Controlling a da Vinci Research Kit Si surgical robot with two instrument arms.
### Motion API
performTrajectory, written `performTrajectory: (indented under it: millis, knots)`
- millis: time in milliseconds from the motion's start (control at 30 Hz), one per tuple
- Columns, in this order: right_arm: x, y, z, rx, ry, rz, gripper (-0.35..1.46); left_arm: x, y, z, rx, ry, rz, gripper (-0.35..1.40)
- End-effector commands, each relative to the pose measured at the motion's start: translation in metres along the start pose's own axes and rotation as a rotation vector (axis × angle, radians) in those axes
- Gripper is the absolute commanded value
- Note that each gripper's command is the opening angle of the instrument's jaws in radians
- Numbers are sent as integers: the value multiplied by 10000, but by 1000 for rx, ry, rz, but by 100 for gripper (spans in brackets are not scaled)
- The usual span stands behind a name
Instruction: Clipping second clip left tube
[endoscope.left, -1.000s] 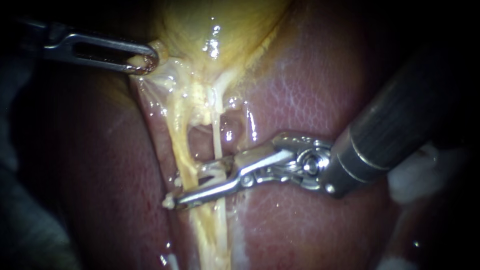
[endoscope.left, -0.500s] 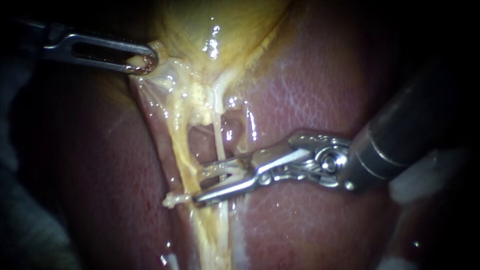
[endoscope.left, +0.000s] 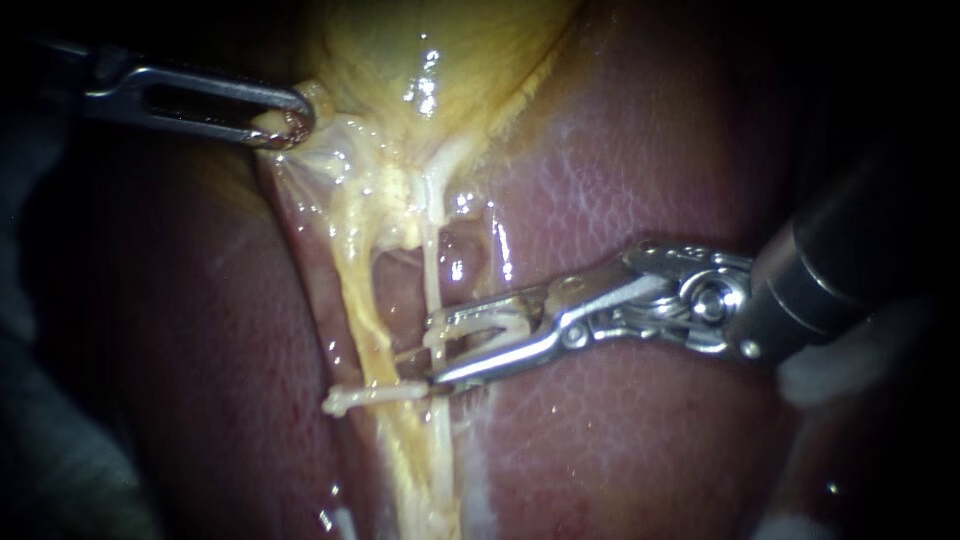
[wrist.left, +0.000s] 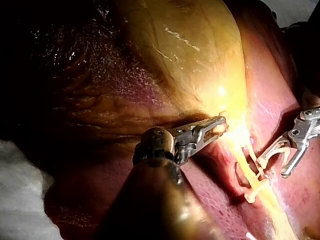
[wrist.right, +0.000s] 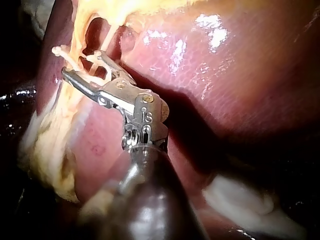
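Right instrument (endoscope.left: 437, 358) jaws stand apart, just beside the clip (endoscope.left: 370, 397) on the left tube (endoscope.left: 362, 310). Left instrument (endoscope.left: 288, 125) jaws clamp gallbladder (endoscope.left: 420, 50) tissue.

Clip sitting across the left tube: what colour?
Off-white, cream. The clip shows best in the endoscope view.

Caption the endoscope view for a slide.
Left instrument holds gallbladder; right instrument with open jaws beside clip on left tube.

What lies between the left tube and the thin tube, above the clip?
Between left tube and thin tube is an open gap, red tissue behind, seen in the endoscope view.
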Motion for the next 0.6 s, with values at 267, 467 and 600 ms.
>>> performTrajectory:
  millis: [267,467,600]
  knots:
    - [2,-2,2,-1,1,2,45,0,0,0,0,0,0,-35]
    - [2,1,13,-7,3,-5,45,0,0,0,0,0,0,-35]
    - [-1,6,21,-12,4,-8,45,0,0,0,0,0,0,-35]
